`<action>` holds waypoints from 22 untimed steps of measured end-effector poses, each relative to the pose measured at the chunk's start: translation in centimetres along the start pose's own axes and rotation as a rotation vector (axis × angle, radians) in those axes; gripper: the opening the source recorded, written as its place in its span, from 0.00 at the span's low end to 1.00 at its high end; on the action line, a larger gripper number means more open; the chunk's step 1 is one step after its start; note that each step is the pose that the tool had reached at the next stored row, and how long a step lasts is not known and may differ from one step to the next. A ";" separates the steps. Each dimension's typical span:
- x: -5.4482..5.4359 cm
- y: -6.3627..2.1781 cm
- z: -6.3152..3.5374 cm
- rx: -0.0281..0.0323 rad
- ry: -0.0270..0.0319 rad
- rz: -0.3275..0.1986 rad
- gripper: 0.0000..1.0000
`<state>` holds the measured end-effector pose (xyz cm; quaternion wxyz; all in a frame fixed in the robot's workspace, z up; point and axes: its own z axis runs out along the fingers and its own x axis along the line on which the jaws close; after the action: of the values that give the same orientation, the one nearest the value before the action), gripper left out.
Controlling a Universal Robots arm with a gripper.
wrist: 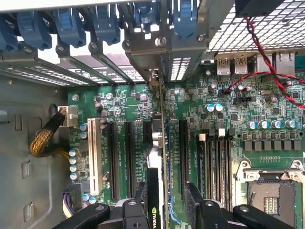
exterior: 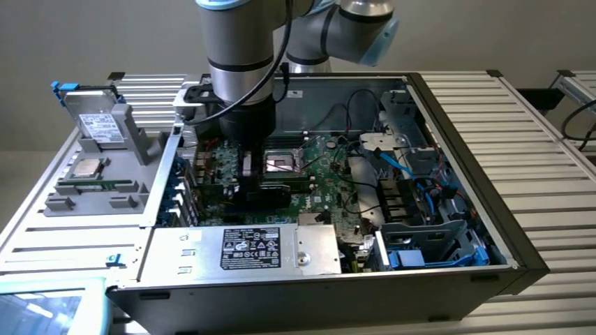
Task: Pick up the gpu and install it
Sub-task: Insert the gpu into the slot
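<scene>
- The arm (exterior: 237, 42) reaches down into the open computer case (exterior: 521, 259), left of centre in the exterior view.
- The jaws are released. They straddle the gpu (wrist: 154, 187), with one finger (wrist: 194, 200) standing clear of it.
- The gpu stands on edge on the motherboard (wrist: 119, 98), in line with a long slot. Its far end meets the rear brackets under the blue latches (wrist: 71, 24).
- We cannot tell whether it is fully seated.
- The case lies on the slatted counter (exterior: 531, 118).
</scene>
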<state>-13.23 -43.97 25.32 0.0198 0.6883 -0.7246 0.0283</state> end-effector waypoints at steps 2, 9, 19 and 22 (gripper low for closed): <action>0.1 0.20 0.01 0.0000 0.0001 0.000 0.45; 0.5 0.50 0.05 0.0002 0.0000 -0.002 0.45; 0.6 0.53 0.07 0.0002 0.0001 -0.003 0.45; 0.6 0.53 0.07 0.0002 0.0001 -0.003 0.45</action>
<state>-13.78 -44.52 25.29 0.0198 0.6893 -0.7237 0.0284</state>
